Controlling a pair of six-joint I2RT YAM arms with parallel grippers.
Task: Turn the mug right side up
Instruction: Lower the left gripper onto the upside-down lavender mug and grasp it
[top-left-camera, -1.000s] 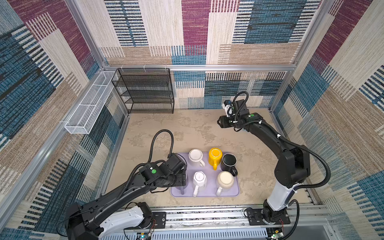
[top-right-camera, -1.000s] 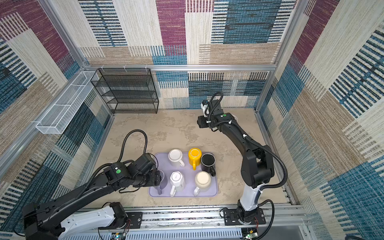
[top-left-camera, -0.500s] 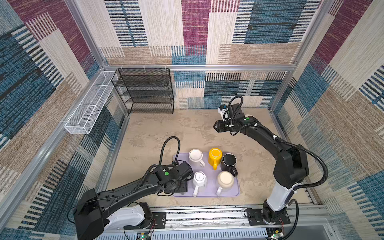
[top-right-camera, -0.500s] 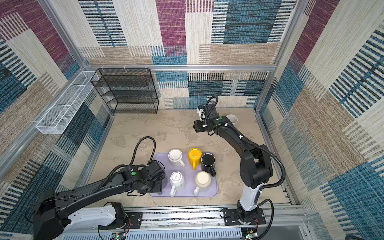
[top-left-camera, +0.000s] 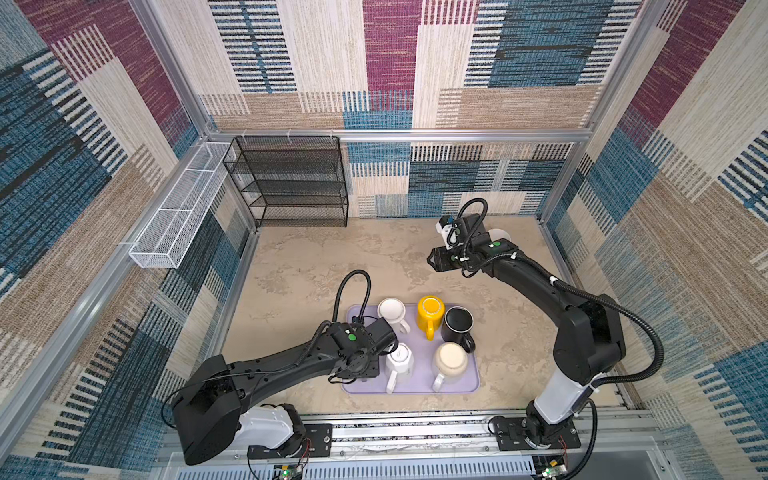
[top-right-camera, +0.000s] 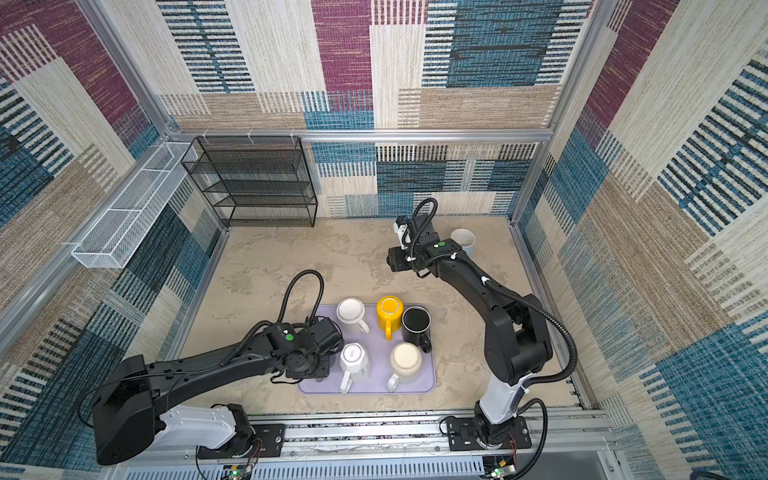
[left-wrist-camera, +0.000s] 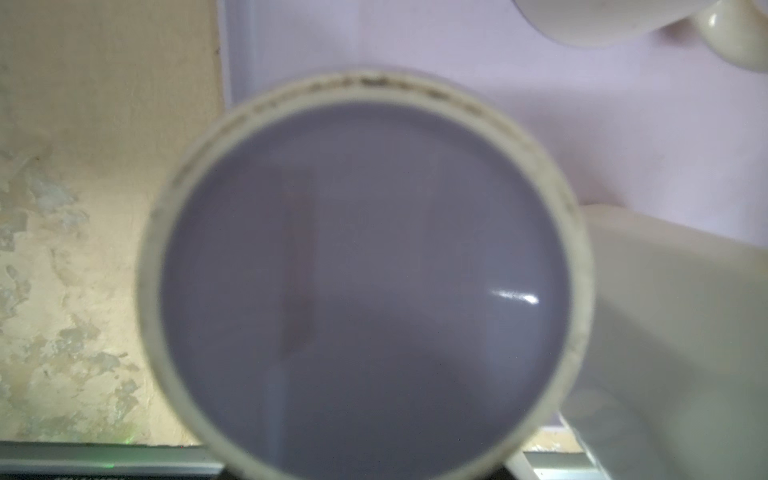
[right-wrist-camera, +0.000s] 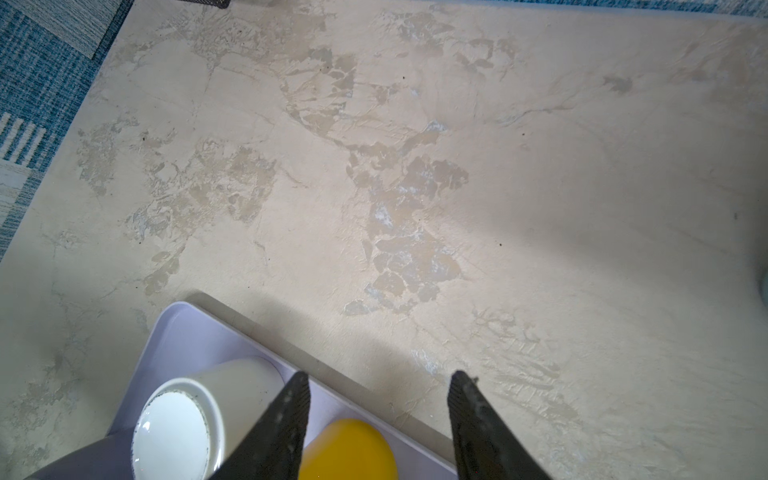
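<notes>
Lowering since previous second, left gripper now sits over inverted grey mug, tray lower-left; jaw state indeterminate, flip pending. Right gripper released, empty.

Upturned mug against lilac tray

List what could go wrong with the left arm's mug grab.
1. The grey-based mug under the left gripper stands close beside the white faceted mug; turning it could knock that over.
2. It sits by the rim of the tray, so a nudge might push it off.
3. The left wrist view shows no fingers, so the grip is unconfirmed; it may slip.
</notes>
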